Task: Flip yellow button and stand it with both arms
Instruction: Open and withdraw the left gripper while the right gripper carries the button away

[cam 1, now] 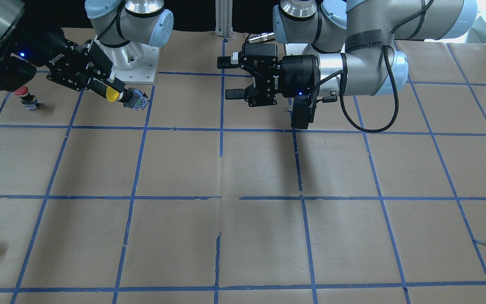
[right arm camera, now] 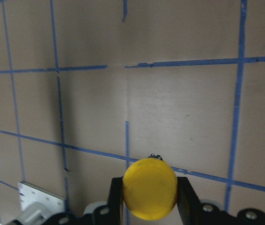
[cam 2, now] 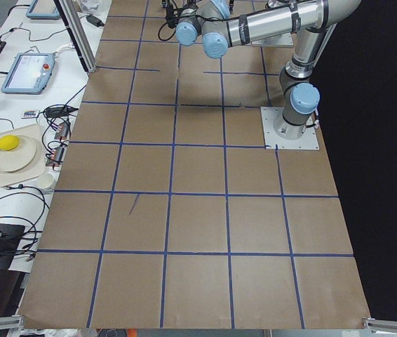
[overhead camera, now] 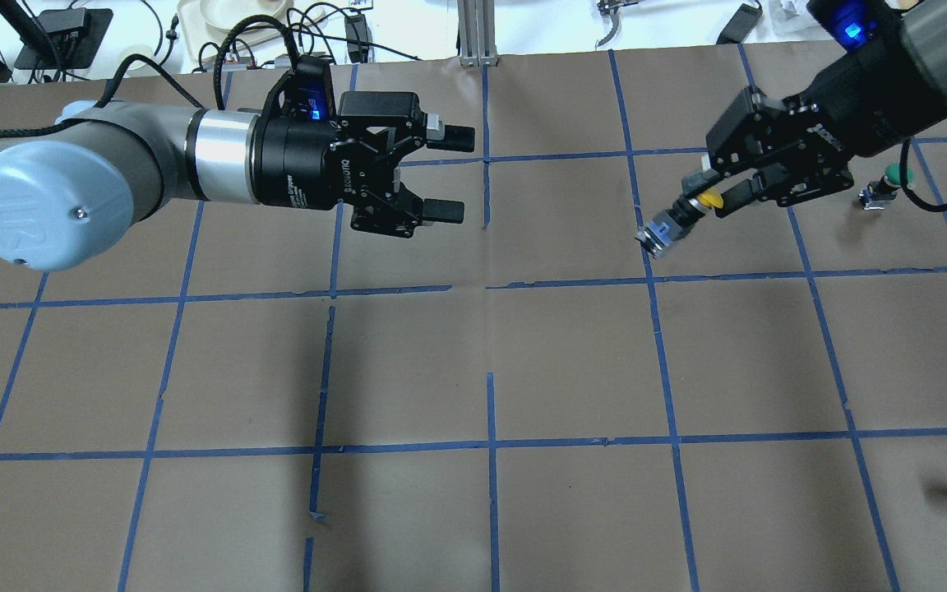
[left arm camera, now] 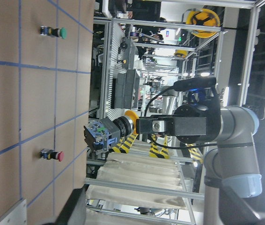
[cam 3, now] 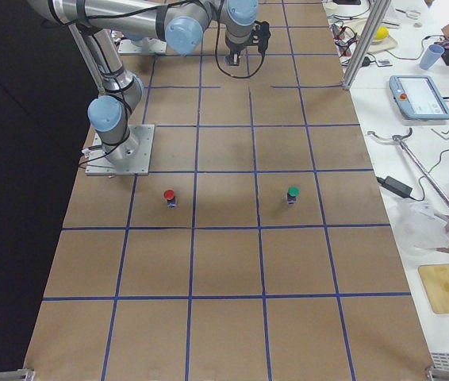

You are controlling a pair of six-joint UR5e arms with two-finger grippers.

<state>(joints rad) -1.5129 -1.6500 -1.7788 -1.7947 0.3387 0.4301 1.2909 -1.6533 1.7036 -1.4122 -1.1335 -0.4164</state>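
Yellow button [cam 1: 125,98], round-capped, clamped in right hand [overhead camera: 708,196], left hand [overhead camera: 453,174] spread empty, one red button [cam 1: 23,92], one green button [overhead camera: 897,174], paper-covered bench [cam 1: 260,169]

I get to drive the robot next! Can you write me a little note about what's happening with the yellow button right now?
Right gripper: fingers shut on the yellow button near its cap. The button is held at a slant above the table, block end towards the left gripper.
Left gripper: open, empty, facing the button, well apart from it.
Done: button picked up.
Left: pass it across, flip it, stand it on the table.
The red button and green button stand on the table, away from both grippers.
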